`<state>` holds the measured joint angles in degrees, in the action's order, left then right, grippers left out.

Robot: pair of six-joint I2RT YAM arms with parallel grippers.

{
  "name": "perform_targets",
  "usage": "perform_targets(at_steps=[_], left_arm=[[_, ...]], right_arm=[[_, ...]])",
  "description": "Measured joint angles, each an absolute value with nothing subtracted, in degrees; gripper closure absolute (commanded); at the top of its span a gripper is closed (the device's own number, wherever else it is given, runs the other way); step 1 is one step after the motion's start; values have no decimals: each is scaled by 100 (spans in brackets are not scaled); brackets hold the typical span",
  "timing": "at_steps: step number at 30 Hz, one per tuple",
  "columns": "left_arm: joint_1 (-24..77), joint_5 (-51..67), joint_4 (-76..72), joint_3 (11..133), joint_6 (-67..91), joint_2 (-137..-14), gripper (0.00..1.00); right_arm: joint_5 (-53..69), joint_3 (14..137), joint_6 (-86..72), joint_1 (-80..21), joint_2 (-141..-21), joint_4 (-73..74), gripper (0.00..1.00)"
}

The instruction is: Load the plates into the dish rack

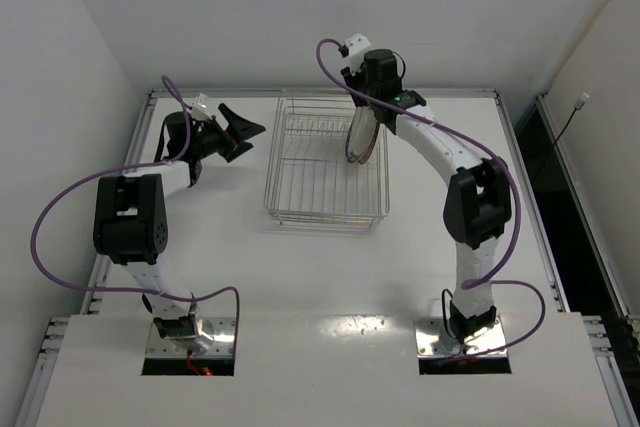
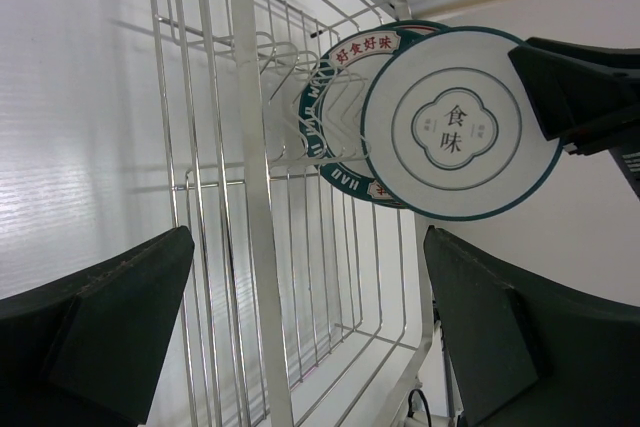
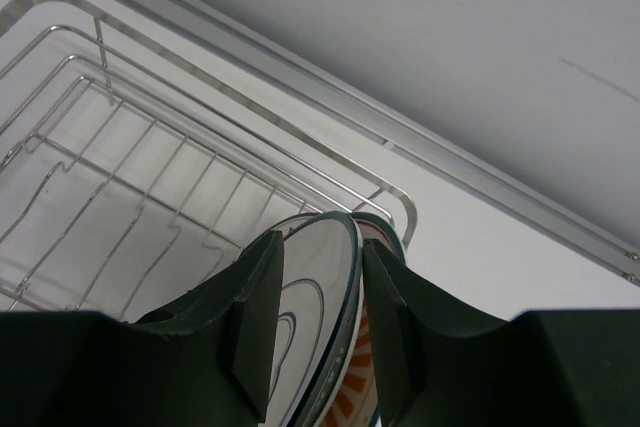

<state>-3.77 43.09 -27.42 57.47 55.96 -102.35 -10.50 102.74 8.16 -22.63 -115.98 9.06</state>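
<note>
The dish rack [image 1: 300,215] stands mid-table. My right gripper [image 1: 366,113] hangs over its far right corner, shut on the rim of the white plate with a thin dark ring [image 3: 320,297], which stands on edge in the rack. The orange-striped plate [image 3: 350,392] lies close against it beside the right finger. The dark-blue-rimmed plate [image 3: 386,231] peeks out behind that finger. In the left wrist view the ringed plate [image 2: 455,137] overlaps the blue-rimmed one [image 2: 345,62] inside the rack [image 2: 250,147]. My left gripper [image 1: 243,127] [image 2: 308,247] stands open and empty just left of the rack.
A raised metal rail [image 3: 470,172] runs along the table's far edge, just behind the rack. The white back wall rises beyond it. The rack's wire dividers [image 1: 312,127] stand along its far side.
</note>
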Motion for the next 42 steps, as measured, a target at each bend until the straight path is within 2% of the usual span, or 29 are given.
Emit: perform_targets(at_steps=[7,8,14,17,20,22,25,27,31,37,42], left_arm=[[-377,4309,-2742,5747,5596,-10235,0],[-377,4309,-2742,5747,5599,-10237,0],[-377,4329,-2744,5776,5596,-10267,0],[-377,4333,-2740,5798,5596,-10315,0],[-381,4342,-2703,5811,5568,-10324,0],[-384,4342,-2598,5857,5489,-10324,0],[-399,4320,-2469,5942,5360,-10331,0],[-416,4318,-2416,5979,5301,-10333,0],[-434,4305,-2322,6069,5223,-10379,0],[-478,4292,-2270,6075,5151,-10385,0],[-484,4084,-2117,6075,4958,-10383,0]], right_arm=[[-952,10272,681,-2287,-11966,917,99],[-945,10272,635,-2303,-12011,950,90],[-998,10449,318,-2338,-12215,1400,75],[-1179,10777,115,-2346,-12234,1883,58],[-1597,11478,-178,-2388,-12234,2687,30],[-2012,12202,-421,-2416,-12234,3393,0],[-2567,13430,-843,-2462,-12167,4438,0],[-2593,13482,-1116,-2447,-11684,4862,0],[-2362,11979,-1629,-2305,-9710,5367,0],[-1149,8031,-2377,-2178,-6023,4982,0],[-443,5846,-3074,-2187,-4274,5050,0]])
